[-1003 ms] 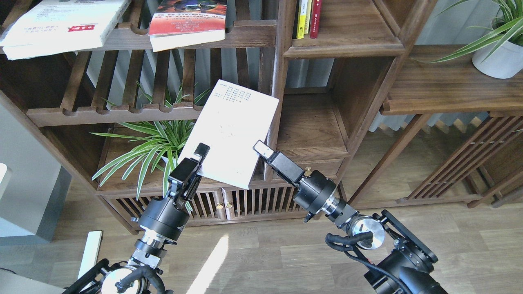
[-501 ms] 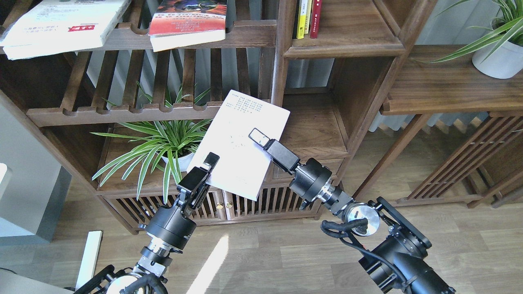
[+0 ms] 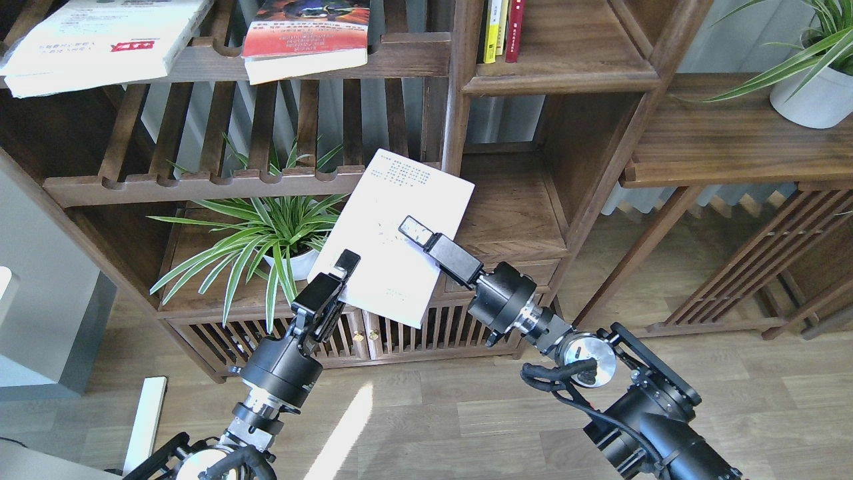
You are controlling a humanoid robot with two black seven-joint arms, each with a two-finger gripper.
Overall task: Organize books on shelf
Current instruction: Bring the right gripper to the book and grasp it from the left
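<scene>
Left gripper (image 3: 344, 264) pinching the lower-left corner of the thin pale book (image 3: 393, 233), fingers closed on it. Right gripper (image 3: 414, 231) lying over the cover, finger state impossible to tell. Book tilting in front of the shelf (image 3: 513, 220), overlapping its left post.

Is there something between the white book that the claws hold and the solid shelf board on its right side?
The bookcase's vertical post stands between them: the white book, held by the left claw with the right claw on its cover, overlaps that post. The shelf board beyond it looks bare.
</scene>
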